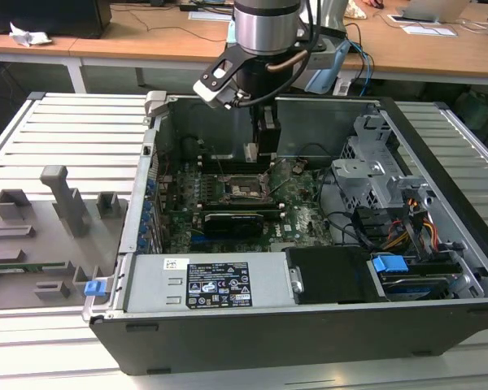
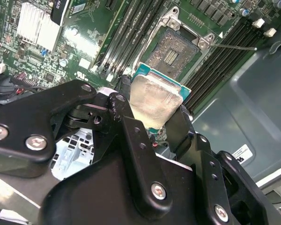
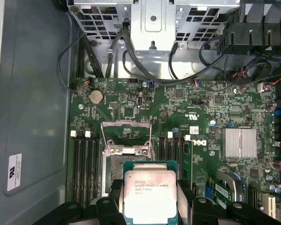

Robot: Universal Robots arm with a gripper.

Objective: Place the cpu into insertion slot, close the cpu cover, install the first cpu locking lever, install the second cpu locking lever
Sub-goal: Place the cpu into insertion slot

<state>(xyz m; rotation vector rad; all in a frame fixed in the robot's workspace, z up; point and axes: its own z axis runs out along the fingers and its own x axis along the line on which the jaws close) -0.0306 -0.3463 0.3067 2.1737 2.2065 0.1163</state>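
While gripper (image 2: pixel 152 115) clamps cpu (image 3: pixel 150 194) between both fingers, above insertion slot (image 1: pixel 246 188) at centre of exterior view, not yet seated: placement step in hand; seating likely calls for squared alignment.

Silver-beige cpu (image 3: pixel 150 194), green circuit board (image 3: pixel 165 101)
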